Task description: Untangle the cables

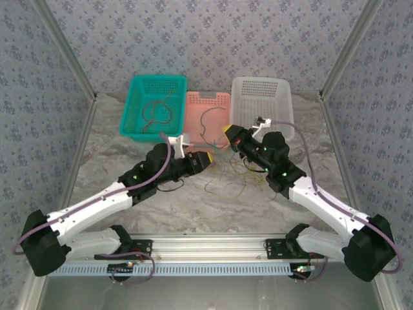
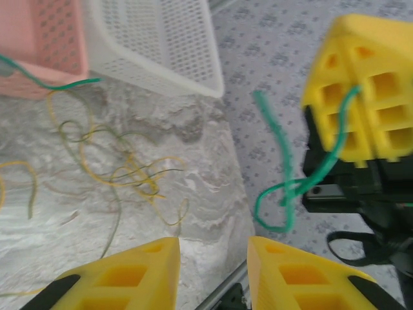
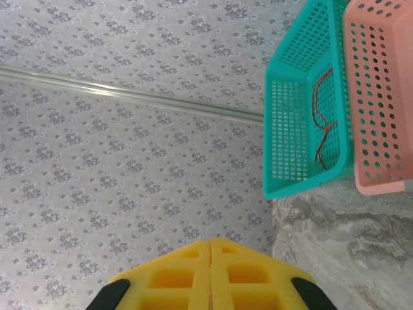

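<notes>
My right gripper (image 1: 227,132) is raised near the pink basket. In the left wrist view it (image 2: 361,90) is shut on a green cable (image 2: 284,187), which comes out of the seam between its fingers and hangs in a loop. In its own view the right gripper (image 3: 211,244) has its jaws pressed together. My left gripper (image 1: 209,158) faces it from the left, and its jaws (image 2: 213,248) stand apart with nothing between them. A tangle of yellow and dark green cables (image 2: 122,174) lies on the table (image 1: 233,173). Red and brown cables (image 1: 155,113) lie in the teal basket.
Three baskets stand in a row at the back: teal (image 1: 137,123), pink (image 1: 193,129) and white (image 1: 258,90). The pink basket holds a green wire (image 1: 208,119). A red wire (image 3: 322,129) lies inside the teal basket (image 3: 290,148). Patterned walls close in both sides.
</notes>
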Controlling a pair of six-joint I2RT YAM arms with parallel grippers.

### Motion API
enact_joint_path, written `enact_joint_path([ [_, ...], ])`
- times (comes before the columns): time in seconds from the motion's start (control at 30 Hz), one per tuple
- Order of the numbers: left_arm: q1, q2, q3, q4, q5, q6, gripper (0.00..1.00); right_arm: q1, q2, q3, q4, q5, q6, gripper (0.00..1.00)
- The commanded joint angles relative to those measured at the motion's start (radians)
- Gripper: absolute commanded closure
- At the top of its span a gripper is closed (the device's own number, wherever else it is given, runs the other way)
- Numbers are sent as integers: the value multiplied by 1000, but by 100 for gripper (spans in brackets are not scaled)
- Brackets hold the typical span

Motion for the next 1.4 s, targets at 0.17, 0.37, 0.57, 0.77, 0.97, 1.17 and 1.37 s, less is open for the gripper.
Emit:
enact_joint_path([
  [0.17,7,-47,-33,179,118,68,67,-26,-18,45,-80,-61,-11,100],
  [0.37,35,2,-17,204,152,37,67,-25,-2,64,-80,-77,-5,100],
  [0.57,49,38,-5,259,169,3,67,-25,1,66,-77,-88,3,100],
  [0.77,51,53,9,268,174,-7,67,-27,2,63,-70,-90,8,100],
  [0.97,57,70,16,268,171,-11,70,-28,1,56,-53,-93,21,100],
  [1.17,61,110,32,305,172,-28,81,-27,1,44,-33,-93,36,100],
  [1.37,61,107,26,323,154,-43,100,-31,-6,27,-27,-82,43,100],
])
